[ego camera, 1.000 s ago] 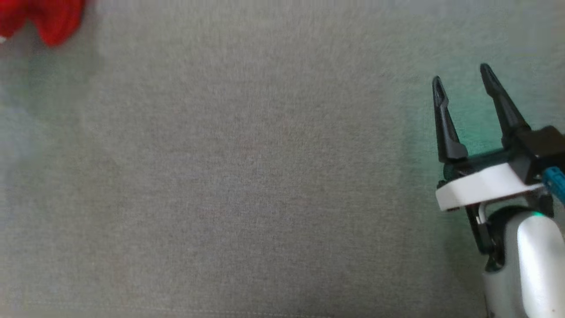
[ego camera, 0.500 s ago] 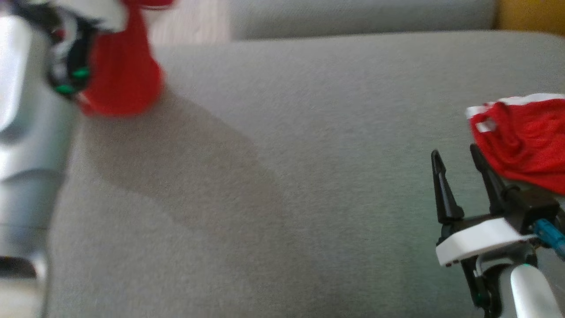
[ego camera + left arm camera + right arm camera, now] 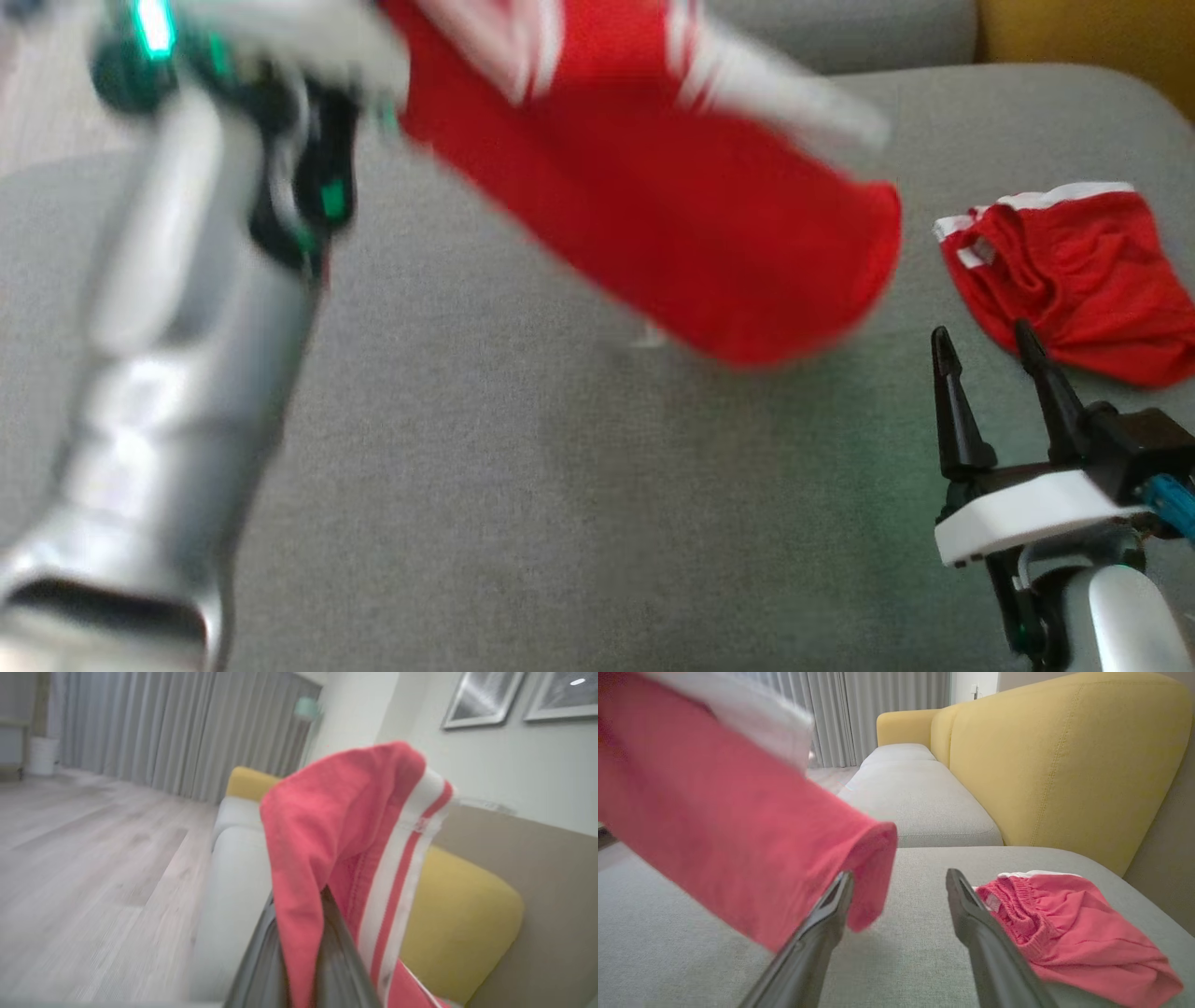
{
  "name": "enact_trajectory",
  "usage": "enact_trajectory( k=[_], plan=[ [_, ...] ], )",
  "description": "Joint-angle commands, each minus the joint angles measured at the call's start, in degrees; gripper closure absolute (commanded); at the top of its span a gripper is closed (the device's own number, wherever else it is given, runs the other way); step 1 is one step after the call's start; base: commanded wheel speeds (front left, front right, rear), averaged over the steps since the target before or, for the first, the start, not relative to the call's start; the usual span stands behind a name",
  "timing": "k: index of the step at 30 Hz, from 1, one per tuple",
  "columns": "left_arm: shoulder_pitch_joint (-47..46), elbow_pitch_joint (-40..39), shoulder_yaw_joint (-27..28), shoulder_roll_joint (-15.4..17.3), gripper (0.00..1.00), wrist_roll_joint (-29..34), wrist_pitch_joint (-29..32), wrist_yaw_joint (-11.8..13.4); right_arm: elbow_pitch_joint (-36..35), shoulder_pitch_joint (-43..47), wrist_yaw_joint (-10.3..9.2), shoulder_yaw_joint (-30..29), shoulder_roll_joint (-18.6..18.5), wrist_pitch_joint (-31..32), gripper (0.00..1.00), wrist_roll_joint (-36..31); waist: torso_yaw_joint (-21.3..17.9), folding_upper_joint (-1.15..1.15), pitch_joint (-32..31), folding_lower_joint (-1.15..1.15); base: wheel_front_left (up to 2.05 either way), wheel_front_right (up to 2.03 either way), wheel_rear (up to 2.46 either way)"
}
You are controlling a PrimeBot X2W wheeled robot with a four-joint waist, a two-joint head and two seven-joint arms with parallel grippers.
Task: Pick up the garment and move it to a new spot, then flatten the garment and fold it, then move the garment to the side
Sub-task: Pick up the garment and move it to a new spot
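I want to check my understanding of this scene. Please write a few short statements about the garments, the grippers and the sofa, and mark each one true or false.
1. The left gripper is shut on a red garment with white stripes. True.
2. The right gripper holds the second red garment. False: its jaws are open and empty, and that garment lies on the grey seat beside it.
3. The striped garment lies flat on the seat. False: it hangs in the air above the seat.
4. The backrest of the sofa is yellow. True.
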Motion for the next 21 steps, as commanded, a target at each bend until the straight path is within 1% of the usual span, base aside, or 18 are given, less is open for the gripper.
enact_trajectory(
  k=[1,3,6,10,11,12,13,14,17,21],
  plan=[
    [2.5,-0.2,2.4,2.0,1.00,-0.8,-0.9,0.6,-1.6,-1.6,0.37,1.1,-0.2,-0.7,0.00,0.3,0.4,0.00,1.6,0.00,0.00,0.00,0.00],
    [7.2,1.9,3.4,2.3,1.00,-1.8,-2.3,1.4,-1.2,-2.3,0.37,1.3,-0.2,-0.9,0.00,0.2,0.3,0.00,2.9,0.00,0.00,0.00,0.00],
    [13.0,5.9,3.9,4.0,1.00,-1.2,-5.3,1.8,-0.6,-3.4,0.37,1.7,-0.2,-1.3,0.00,0.3,-0.3,0.00,4.6,0.00,0.00,0.00,0.00],
    [17.5,10.8,5.0,5.5,1.00,-1.0,-8.7,1.9,0.2,-4.3,0.37,1.6,-0.2,-1.9,0.00,0.1,-0.8,0.00,6.1,0.00,0.00,0.00,0.00],
    [18.1,11.6,5.1,5.7,0.75,-1.0,-9.5,1.8,0.5,-4.3,0.37,1.4,-0.2,-2.0,0.00,0.0,-0.8,0.00,6.3,0.00,0.00,0.00,0.00],
    [18.6,12.4,5.4,5.8,0.53,-1.1,-10.1,1.6,0.7,-4.4,0.37,1.3,-0.2,-2.1,0.00,-0.2,-0.8,0.00,6.5,0.00,0.00,0.00,0.00],
    [18.8,13.0,5.5,6.0,0.14,-1.2,-10.7,1.3,1.0,-4.4,0.37,1.2,-0.2,-2.2,0.00,-0.3,-0.7,0.00,6.6,0.00,0.00,0.00,0.00],
    [19.0,13.5,5.6,6.2,0.00,-1.2,-11.3,0.9,1.2,-4.4,0.37,1.0,-0.2,-2.4,0.00,-0.4,-0.6,0.00,6.7,0.00,0.00,0.00,0.00],
    [19.0,14.5,5.6,6.4,0.00,-1.1,-12.9,-0.3,1.8,-4.4,0.37,0.7,-0.2,-2.6,0.00,-0.5,-0.1,0.00,6.2,0.00,0.00,0.00,0.00],
    [19.3,14.1,4.2,7.0,0.00,0.1,-14.7,-2.3,2.6,-4.3,0.37,0.5,-0.2,-3.0,0.00,-0.5,1.0,0.00,4.6,0.00,0.00,0.00,0.00]
  ],
)
